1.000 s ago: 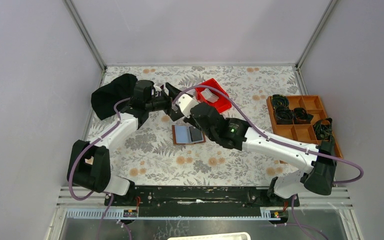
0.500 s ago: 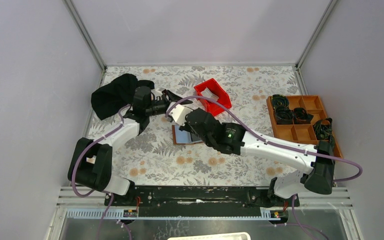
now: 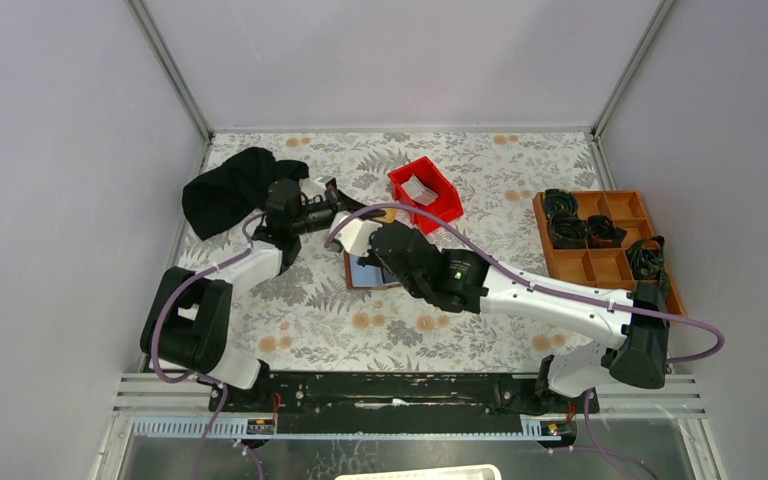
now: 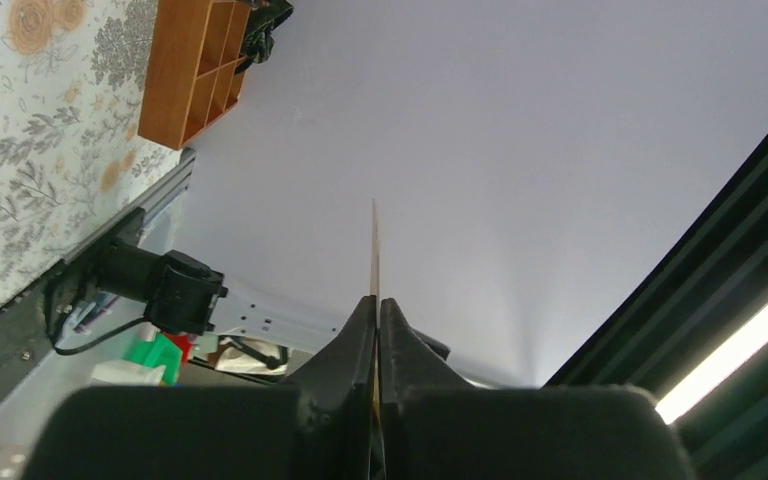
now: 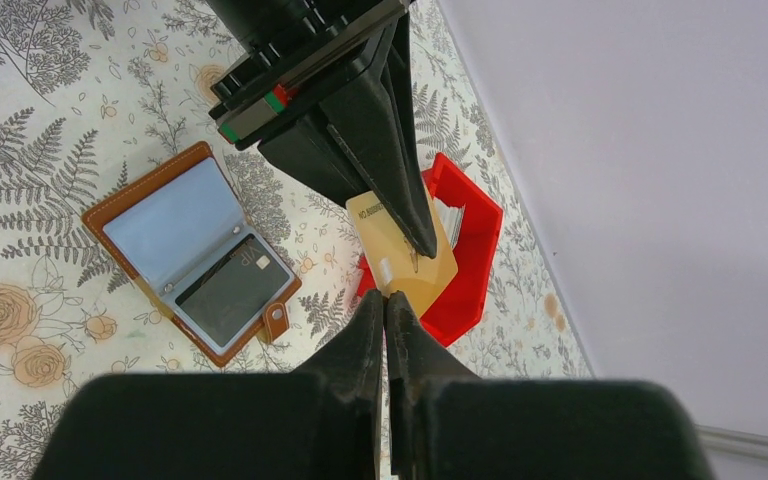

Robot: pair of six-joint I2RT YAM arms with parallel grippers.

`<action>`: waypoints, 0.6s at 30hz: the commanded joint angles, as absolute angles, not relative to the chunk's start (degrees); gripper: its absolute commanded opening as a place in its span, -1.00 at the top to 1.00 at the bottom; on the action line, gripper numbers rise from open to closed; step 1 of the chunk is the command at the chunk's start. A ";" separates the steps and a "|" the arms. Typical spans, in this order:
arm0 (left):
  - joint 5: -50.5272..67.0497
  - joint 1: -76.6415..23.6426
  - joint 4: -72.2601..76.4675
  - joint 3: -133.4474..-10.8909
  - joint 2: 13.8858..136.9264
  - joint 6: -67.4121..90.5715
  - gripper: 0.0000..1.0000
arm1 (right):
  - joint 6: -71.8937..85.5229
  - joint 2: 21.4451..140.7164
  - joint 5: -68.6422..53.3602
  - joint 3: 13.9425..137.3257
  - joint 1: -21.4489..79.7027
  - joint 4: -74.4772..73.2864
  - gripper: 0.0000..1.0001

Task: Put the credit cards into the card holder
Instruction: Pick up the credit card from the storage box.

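A tan-gold credit card (image 5: 420,275) hangs in the air just left of the red bin, and my left gripper (image 5: 425,245) is shut on it. The left wrist view shows that card (image 4: 375,250) edge-on, sticking up from the closed left gripper (image 4: 377,300). My right gripper (image 5: 385,297) is shut, its tips against the card's lower edge, with that edge between them. The brown card holder (image 5: 175,245) lies open on the table below and to the left, a dark card (image 5: 232,290) in one of its clear pockets. From above, the right arm partly hides the card holder (image 3: 365,272).
The red bin (image 3: 425,192) holds a grey card (image 3: 420,188) behind the grippers. An orange-brown compartment tray (image 3: 600,240) with black items stands at the right edge. A black cloth (image 3: 230,190) lies at the far left.
The left gripper stood open and has shut on the tan-gold card. Both grippers have shifted only slightly, staying near the red bin. The right gripper stayed shut.
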State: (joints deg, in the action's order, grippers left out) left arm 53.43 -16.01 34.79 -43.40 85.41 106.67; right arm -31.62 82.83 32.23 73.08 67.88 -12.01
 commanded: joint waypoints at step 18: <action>51.74 -15.16 44.46 -45.19 86.52 99.24 1.00 | -18.78 77.15 38.16 68.64 68.13 -10.74 0.00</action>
